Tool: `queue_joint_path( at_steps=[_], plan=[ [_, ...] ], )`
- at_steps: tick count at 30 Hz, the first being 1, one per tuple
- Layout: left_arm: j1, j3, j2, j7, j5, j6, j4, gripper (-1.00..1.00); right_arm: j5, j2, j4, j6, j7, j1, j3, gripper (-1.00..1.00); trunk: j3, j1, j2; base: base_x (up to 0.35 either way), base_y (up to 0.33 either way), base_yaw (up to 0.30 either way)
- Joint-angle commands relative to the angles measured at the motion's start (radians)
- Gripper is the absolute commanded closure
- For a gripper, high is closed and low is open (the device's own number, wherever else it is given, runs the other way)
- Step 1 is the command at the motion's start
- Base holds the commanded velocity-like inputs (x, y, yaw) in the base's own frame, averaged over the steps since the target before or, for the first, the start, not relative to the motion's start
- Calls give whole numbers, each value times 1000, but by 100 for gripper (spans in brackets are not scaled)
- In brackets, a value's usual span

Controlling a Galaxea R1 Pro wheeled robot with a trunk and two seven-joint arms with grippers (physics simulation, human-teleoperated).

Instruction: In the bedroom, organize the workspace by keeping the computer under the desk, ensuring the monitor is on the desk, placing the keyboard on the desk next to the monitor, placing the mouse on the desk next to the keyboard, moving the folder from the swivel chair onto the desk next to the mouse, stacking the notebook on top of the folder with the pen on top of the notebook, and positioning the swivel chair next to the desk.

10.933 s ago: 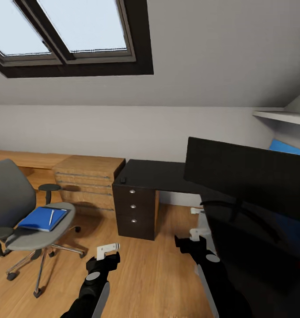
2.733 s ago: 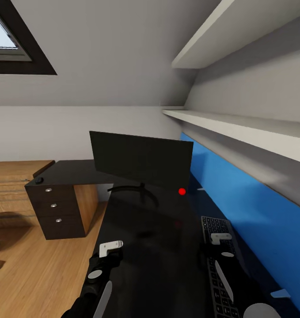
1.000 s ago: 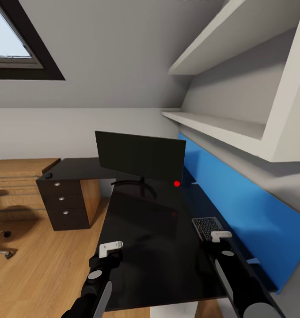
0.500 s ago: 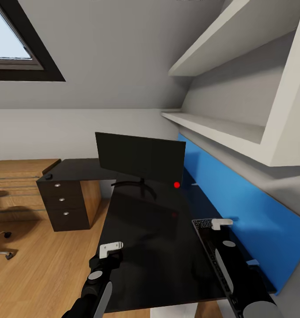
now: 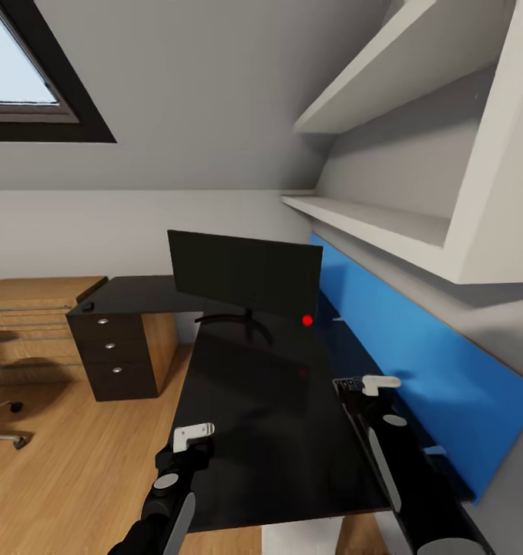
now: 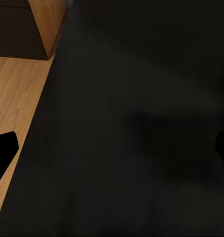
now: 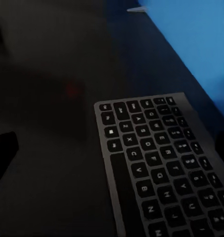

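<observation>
Since the keyboard [image 7: 161, 168] is a long, thin, rigid slab, you should expect it to be light but awkward: it lies flat on the glossy table [image 5: 253, 401], so no finger slips under it easily, and the top will likely let it slide when pushed. Your best hold is probably across a narrow end or the long edge nearest the monitor [image 5: 246, 270], pinching the frame and not the keys, which could depress or shed grip. Held at one end, it may swing, so keep it low.

It sits on the table on the near side of the monitor, well apart from it, close to the blue back panel [image 5: 415, 362], lengthwise along that panel. Your right pincer [image 5: 367, 385] is over its end toward the monitor; whether its fingers stand apart or together you cannot tell from these views, nor whether they touch the keyboard. Your left pincer [image 5: 190, 436] hovers above the table edge farthest from the panel, holding nothing; its fingers look spread in the left wrist view, with bare table between them.

Key legends show as pale marks in the right wrist view and many can be read. No brand or label is legible on the monitor; a red dot [image 5: 307, 320] glows at its lower corner.
</observation>
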Motion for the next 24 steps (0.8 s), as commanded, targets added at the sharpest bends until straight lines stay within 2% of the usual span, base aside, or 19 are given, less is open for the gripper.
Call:
queue_joint_path(
  at_steps=[1, 3, 4, 12, 24],
  plan=[
    [-1, -2, 0, 9, 11, 3, -1, -100, 1, 3, -9, 7, 1, 2, -1, -100, -1, 0, -1, -267, 0, 0],
    [-1, -2, 1, 9, 11, 3, -1, -100, -15, 8, -21, 11, 1, 5, -1, -100, -1, 0, -1, -286, 0, 0],
    [-1, -2, 1, 9, 11, 3, -1, -100, -57, 15, -38, 26, 0, 9, -1, -100, -1, 0, -1, -318, 5, 0],
    [-1, -2, 1, 9, 12, 3, -2, -100, -117, 16, -55, 59, -1, 11, -3, -100, -1, 0, -1, -329, 56, 0],
    [-1, 0, 1, 9, 13, 3, -2, -100, -118, 13, -52, 57, 0, 12, -4, -100, -1, 0, -1, -335, 112, 0]
  ],
)
